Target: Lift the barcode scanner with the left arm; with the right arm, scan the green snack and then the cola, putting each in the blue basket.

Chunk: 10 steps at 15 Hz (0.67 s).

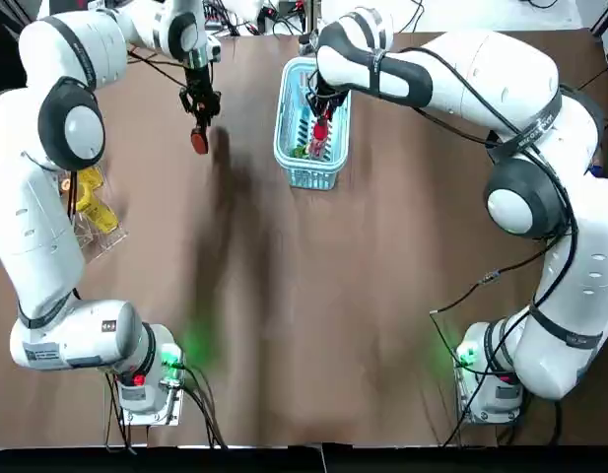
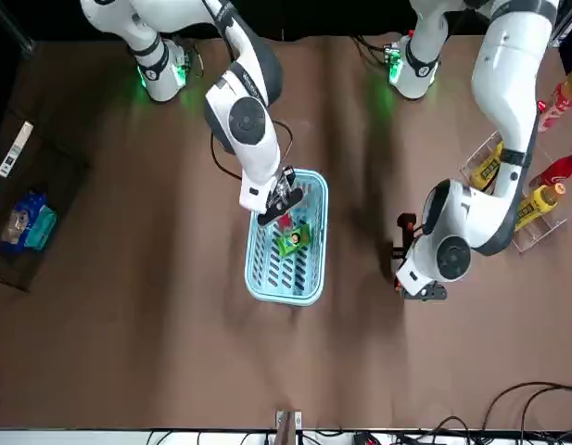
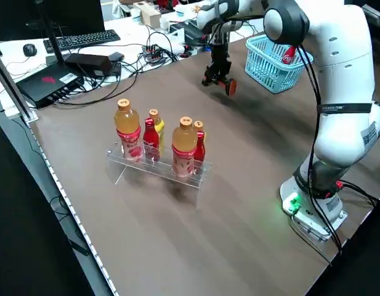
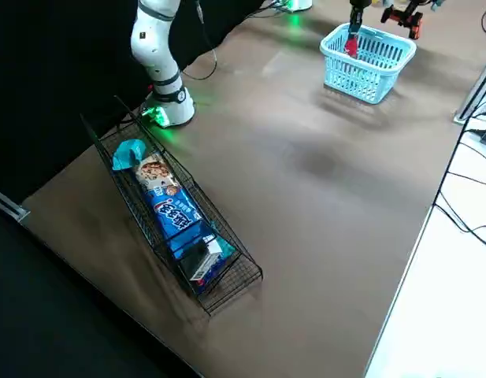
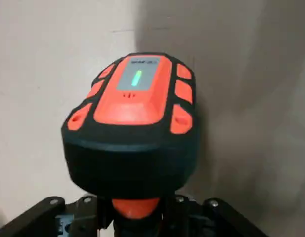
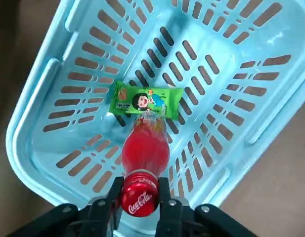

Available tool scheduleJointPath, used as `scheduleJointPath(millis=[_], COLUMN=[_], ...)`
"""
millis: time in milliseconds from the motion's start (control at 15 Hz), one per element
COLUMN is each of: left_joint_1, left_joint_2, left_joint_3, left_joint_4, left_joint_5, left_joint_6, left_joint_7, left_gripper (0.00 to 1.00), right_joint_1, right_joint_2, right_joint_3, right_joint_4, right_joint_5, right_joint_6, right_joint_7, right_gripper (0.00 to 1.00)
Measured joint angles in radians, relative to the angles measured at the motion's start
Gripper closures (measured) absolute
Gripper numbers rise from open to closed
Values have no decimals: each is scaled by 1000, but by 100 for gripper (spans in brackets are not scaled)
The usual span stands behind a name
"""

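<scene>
Right gripper (image 6: 139,195) pinches red cola bottle (image 6: 145,148) by its cap above blue plastic basket (image 6: 38,98) (green snack packet (image 6: 145,102) inside); left gripper (image 5: 137,212) clasps orange-black barcode scanner (image 5: 135,123).

Seen from overhead, the right arm (image 1: 432,74) covers the far end of the blue basket (image 1: 308,163), and only a bit of the cola (image 1: 320,128) peeks out. In the right wrist view, the cola's cap sits between the tips of the right end effector (image 6: 140,210), and the basket runs off the picture's edges. The words on the green snack (image 6: 145,101) are too small to read. In the left wrist view, the barcode scanner (image 5: 135,118) hides most of the left end effector (image 5: 137,219), and the scanner's handle is cut off.
</scene>
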Motion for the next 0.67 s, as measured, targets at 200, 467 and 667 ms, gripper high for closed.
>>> scheduleJointPath(millis=[200, 467, 667], left_joint_1=[-2, -1, 1], left_joint_2=[47, 74, 74], left_joint_3=[-1, 0, -1], left_joint_4=[-13, -13, -12], left_joint_5=[42, 50, 50], left_joint_6=[44, 55, 55], left_joint_7=[38, 54, 64], left_gripper=[66, 66, 57], right_joint_1=[14, 23, 29], right_joint_2=[12, 21, 26], right_joint_3=[0, 0, 1], right_joint_4=[0, 0, 0], right_joint_5=[0, 0, 0], right_joint_6=[-5, -8, -35], right_joint_7=[0, 1, 1], right_gripper=[68, 68, 68])
